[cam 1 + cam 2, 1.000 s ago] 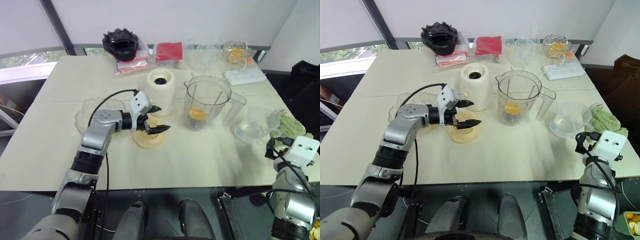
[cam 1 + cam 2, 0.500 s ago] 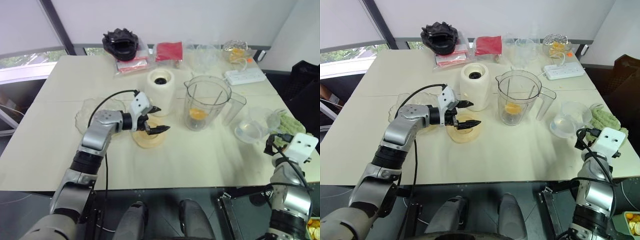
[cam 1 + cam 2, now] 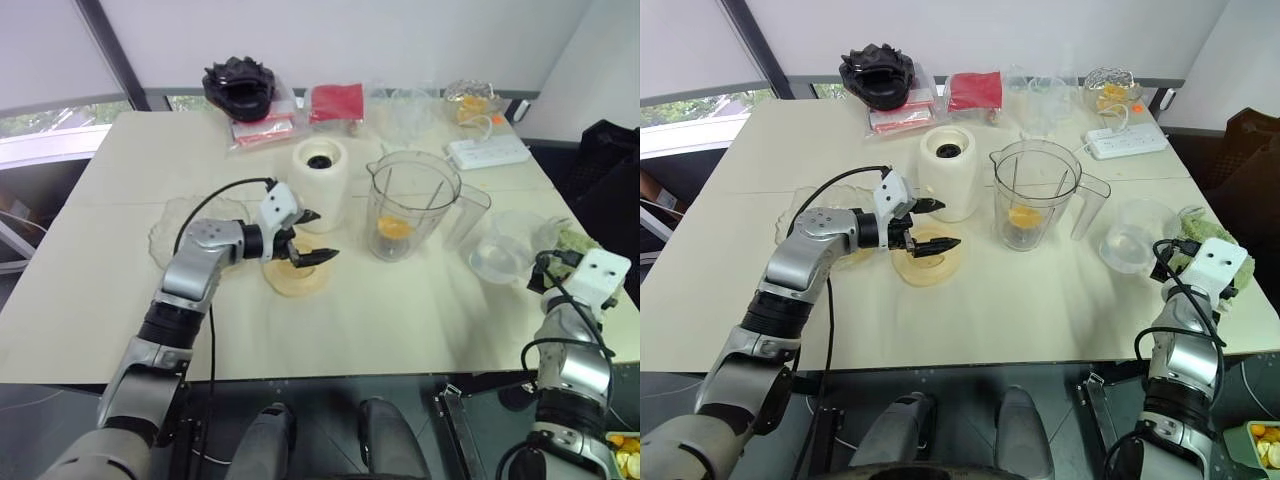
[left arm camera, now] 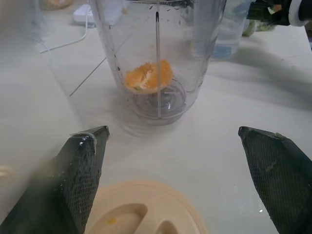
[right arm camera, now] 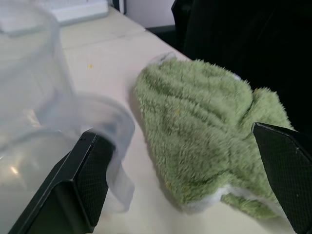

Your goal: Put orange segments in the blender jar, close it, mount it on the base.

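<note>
Above lid (image 3: 296,276) — left gripper (image 3: 308,236) spread wide.

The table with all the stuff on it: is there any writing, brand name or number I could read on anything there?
No text can be read anywhere.
Red flat packet in a clear bag: any print is too small to make out.
White power strip: no legible marking.
Cream-white rounded blender base and clear plastic blender jar: no visible label.
</note>
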